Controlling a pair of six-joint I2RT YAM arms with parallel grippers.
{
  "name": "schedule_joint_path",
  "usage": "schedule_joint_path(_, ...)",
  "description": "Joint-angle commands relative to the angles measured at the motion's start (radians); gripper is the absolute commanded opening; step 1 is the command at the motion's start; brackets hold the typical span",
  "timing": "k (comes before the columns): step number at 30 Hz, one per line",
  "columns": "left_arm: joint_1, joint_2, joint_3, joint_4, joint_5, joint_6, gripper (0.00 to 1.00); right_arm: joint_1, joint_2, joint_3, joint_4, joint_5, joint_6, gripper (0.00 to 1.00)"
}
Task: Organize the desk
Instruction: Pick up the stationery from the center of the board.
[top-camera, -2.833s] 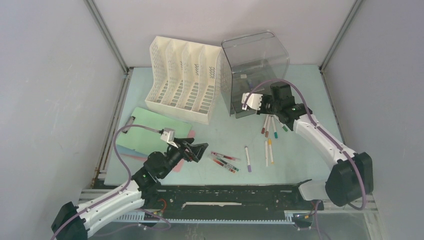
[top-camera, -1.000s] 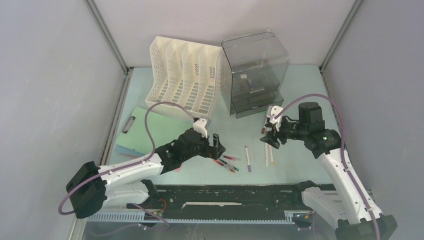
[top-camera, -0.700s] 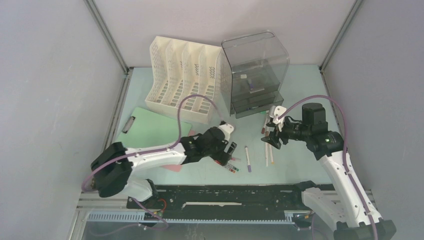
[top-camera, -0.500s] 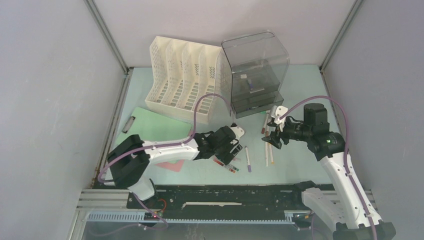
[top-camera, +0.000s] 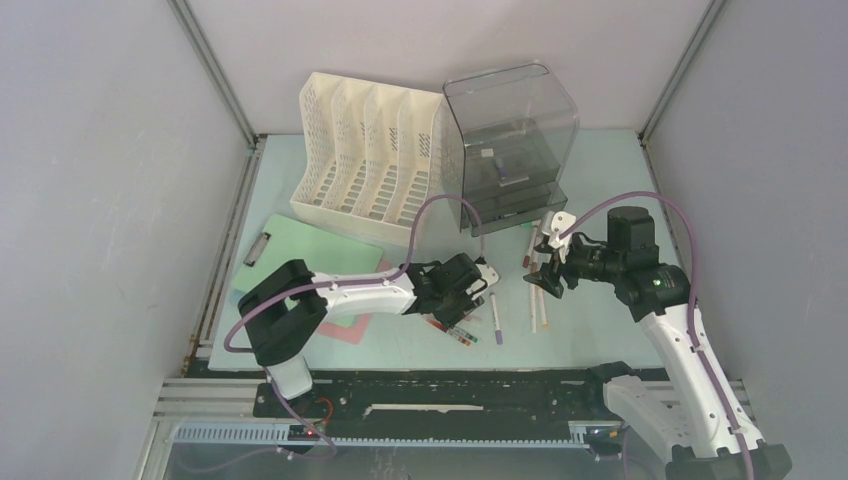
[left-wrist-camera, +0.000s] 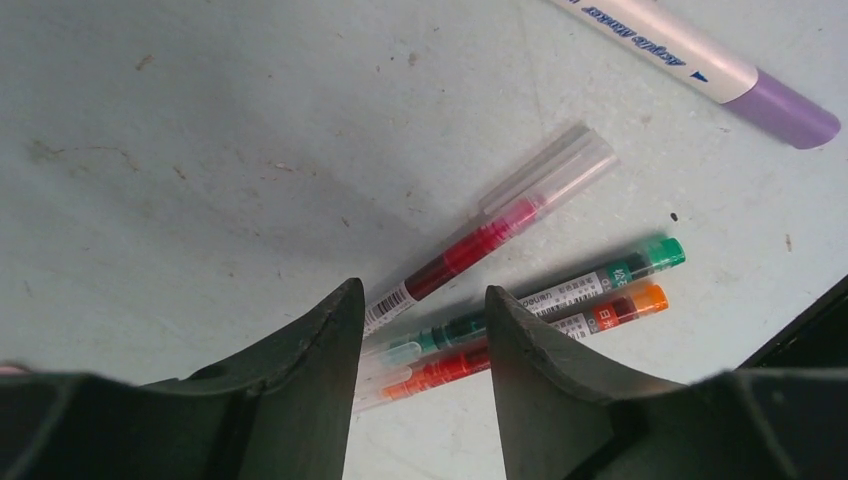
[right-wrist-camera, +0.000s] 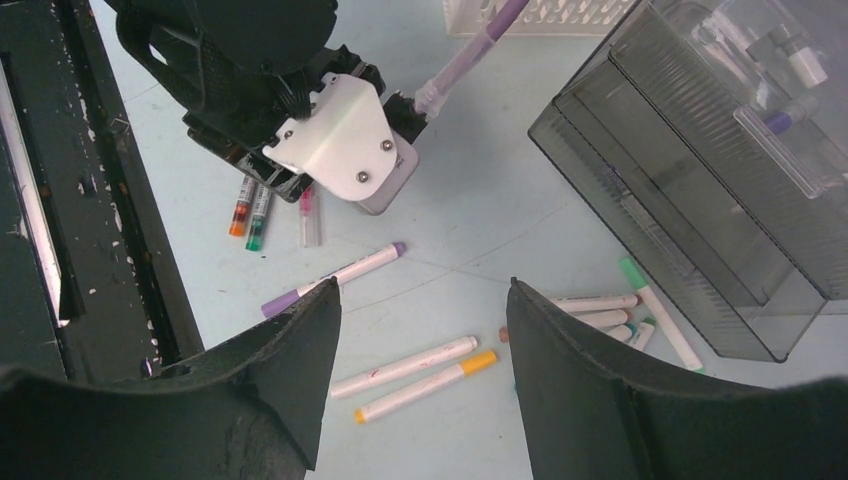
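The desk (top-camera: 600, 160) is a pale mint-green tabletop. My left gripper (top-camera: 472, 298) is open and low over three thin pens (top-camera: 452, 326). In the left wrist view its jaws (left-wrist-camera: 422, 290) straddle the ends of a red pen (left-wrist-camera: 480, 240), a green pen (left-wrist-camera: 570, 288) and an orange pen (left-wrist-camera: 580, 318). My right gripper (top-camera: 545, 282) is open and empty above two white markers (top-camera: 538, 305). In the right wrist view (right-wrist-camera: 422, 288) they lie between its jaws, one plain (right-wrist-camera: 405, 365) and one yellow-capped (right-wrist-camera: 425, 385). A purple-capped marker (top-camera: 495, 320) lies between the grippers.
A white file rack (top-camera: 365, 155) and a smoky grey drawer box (top-camera: 510, 140) stand at the back. Several markers (right-wrist-camera: 610, 310) lie in front of the box. A green clipboard (top-camera: 310, 255) and pink paper (top-camera: 345, 328) lie at the left. A black rail (top-camera: 450, 395) runs along the near edge.
My left arm has swung right from the clipboard and come down over the pens. My right gripper has drawn back from the drawer box to above the markers and now hardly moves.
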Motion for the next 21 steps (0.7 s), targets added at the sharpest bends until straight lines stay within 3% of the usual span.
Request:
schedule_joint_path(1, -0.003, 0.032, 0.047, -0.014, 0.023, 0.061, 0.53, -0.012, 0.001, 0.004, 0.008, -0.023, 0.01, 0.69)
schedule_joint_path(15, -0.002, 0.107, 0.096, -0.015, -0.006, 0.093, 0.46, -0.019, -0.002, 0.008, 0.0, -0.033, 0.008, 0.69)
schedule_joint_path(21, 0.0, 0.125, 0.107, -0.006, -0.014, 0.102, 0.36, -0.018, -0.003, 0.008, -0.001, -0.035, 0.007, 0.69)
